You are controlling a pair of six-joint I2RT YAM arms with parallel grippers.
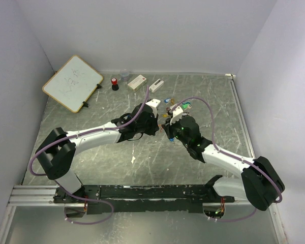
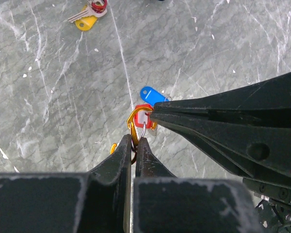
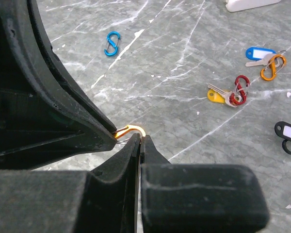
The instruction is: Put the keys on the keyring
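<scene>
In the left wrist view my left gripper (image 2: 134, 138) is shut on the keyring, an orange S-shaped clip (image 2: 131, 127), held above the table. Coming in from the right, my right gripper (image 2: 154, 112) is shut on a red-tagged key (image 2: 142, 116), which it presses against the clip's upper loop. The right wrist view shows my right gripper (image 3: 141, 138) shut beside the orange clip's bend (image 3: 134, 128); the red key is hidden there. Loose keys lie on the table: a blue-tagged one (image 2: 152, 93), a yellow one with a red clip (image 3: 224, 94), and a black tag (image 3: 288, 133). From above, both grippers meet at mid-table (image 1: 165, 125).
A blue S-clip (image 3: 112, 42) lies alone, and a blue-tagged key with an orange clip (image 3: 263, 54) lies further right. At the back stand a whiteboard (image 1: 72, 83), a red-topped object (image 1: 114, 83), a clear cup (image 1: 124, 76) and two white boxes (image 1: 137, 82). White walls enclose the table.
</scene>
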